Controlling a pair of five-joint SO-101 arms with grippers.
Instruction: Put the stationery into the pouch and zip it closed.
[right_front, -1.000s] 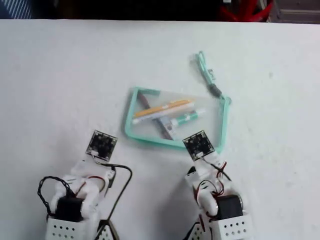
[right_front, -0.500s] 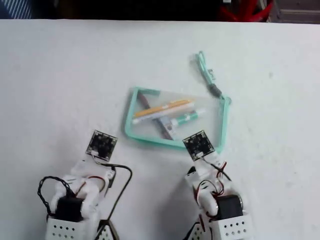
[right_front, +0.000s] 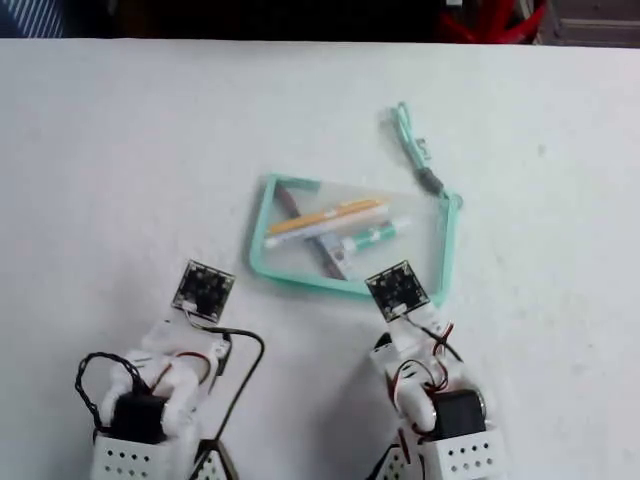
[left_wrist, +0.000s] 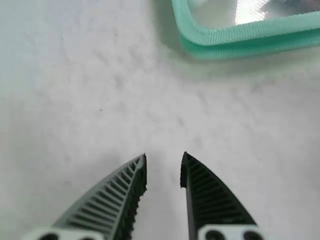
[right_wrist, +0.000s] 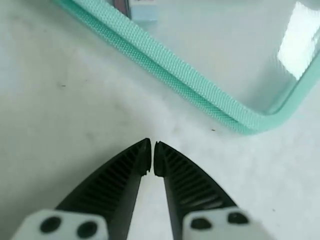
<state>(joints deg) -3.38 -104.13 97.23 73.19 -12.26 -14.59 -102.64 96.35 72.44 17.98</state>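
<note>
Nothing has shifted over the last second: both arms and the pouch (right_front: 418, 246) sit exactly as they did. I read that as a pause, or as the work being over. The clear, green-edged pouch lies around the middle of the table, with its strap (right_front: 405, 135) trailing toward the far edge. The stationery is already inside, an orange pen (right_front: 325, 217) and a green-tipped one (right_front: 365, 237) among it. The dark zip pull (right_front: 429, 181) sits at the pouch's far right corner, which suggests the zip is run home, though the closure itself is too fine to confirm. The left gripper (left_wrist: 163, 162) hovers over bare table near the pouch's near-left corner (left_wrist: 240, 40), fingers slightly parted and empty. The right gripper (right_wrist: 152, 150) is just beside the near-right corner (right_wrist: 175, 70), fingers all but touching and holding nothing.
</note>
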